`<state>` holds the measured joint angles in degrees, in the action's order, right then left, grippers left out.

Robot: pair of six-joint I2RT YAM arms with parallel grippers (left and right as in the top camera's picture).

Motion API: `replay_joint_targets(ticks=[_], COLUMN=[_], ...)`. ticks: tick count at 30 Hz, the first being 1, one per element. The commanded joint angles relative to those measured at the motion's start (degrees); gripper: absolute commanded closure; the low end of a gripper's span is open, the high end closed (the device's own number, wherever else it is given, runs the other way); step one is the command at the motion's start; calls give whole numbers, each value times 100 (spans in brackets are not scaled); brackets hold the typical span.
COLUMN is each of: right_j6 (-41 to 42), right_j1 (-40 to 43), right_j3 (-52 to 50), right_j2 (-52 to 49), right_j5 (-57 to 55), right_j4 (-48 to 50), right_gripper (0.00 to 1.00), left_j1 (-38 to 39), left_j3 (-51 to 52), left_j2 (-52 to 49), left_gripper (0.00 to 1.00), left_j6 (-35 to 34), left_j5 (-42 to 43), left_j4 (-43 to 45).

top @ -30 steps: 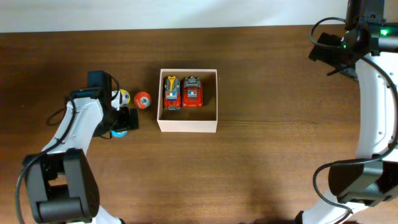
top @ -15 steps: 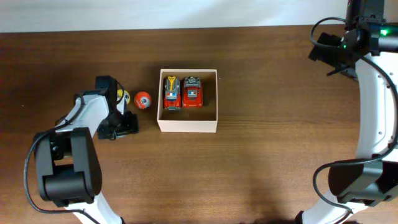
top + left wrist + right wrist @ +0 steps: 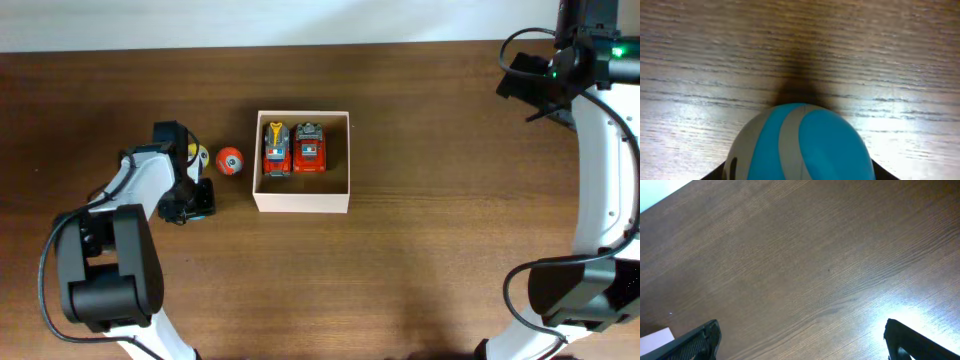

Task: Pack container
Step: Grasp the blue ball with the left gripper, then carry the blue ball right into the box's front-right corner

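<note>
From above, the container (image 3: 302, 203) sat on the brown table (image 3: 420, 250), a little left of the middle. It was a small white box with its top open. Two red toy cars (image 3: 292, 150) lay inside it, side by side, close to the far wall and the left wall. An orange ball (image 3: 229, 161) sat on the table just left of the box. A yellow and white ball (image 3: 200, 157) sat next to the orange one, partly hidden by the left arm. The left gripper (image 3: 197, 200) was down at the table, left of the box and in front of the two balls. Its fingers looked pulled in, but what they held was hard to see from up there. The right gripper (image 3: 512, 88) was far off, near the back right corner of the table.

The left wrist camera showed it better. A blue ball (image 3: 800, 147) with grey stripes filled the bottom of the picture, right up close. A dark finger tip (image 3: 715, 175) peeked out on each side of it — the left gripper was squeezed tight on that ball. The wood of the table lay behind it.

The right wrist camera saw mostly bare wood. Its two dark fingers (image 3: 697, 340) sat at the bottom corners, far apart — nothing was between them. A small white corner (image 3: 655, 337) showed at the bottom left edge, and I could not tell what it was.
</note>
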<state>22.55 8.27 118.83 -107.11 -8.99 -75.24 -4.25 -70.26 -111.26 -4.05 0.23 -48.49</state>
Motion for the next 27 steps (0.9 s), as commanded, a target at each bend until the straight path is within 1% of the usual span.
replay_joint_targets(ticks=[1, 9, 16, 20, 24, 27], right_j6=[68, 68, 68, 68, 68, 68], right_j1=[0, 0, 0, 0, 0, 0], right_j3=[-33, -33, -33, -33, -33, -33], right_j2=[-31, -31, -31, -31, -31, -31], right_j5=[-50, -50, -50, -50, -52, -50], right_j4=[0, 0, 0, 0, 0, 0], right_gripper=[1, 1, 1, 1, 1, 1], left_j1=[9, 15, 131, 415, 979, 1377], left_j3=[-273, -1436, -2236, -2745, -3366, -3569], left_j2=[-160, -155, -155, -155, -155, -155], left_gripper=[48, 48, 48, 48, 47, 48], left_j6=[26, 28, 225, 468, 1008, 1152], left_j5=[389, 424, 1117, 1561, 2028, 2100], left_j4=[-273, -1386, -1818, -1956, -2105, -2083])
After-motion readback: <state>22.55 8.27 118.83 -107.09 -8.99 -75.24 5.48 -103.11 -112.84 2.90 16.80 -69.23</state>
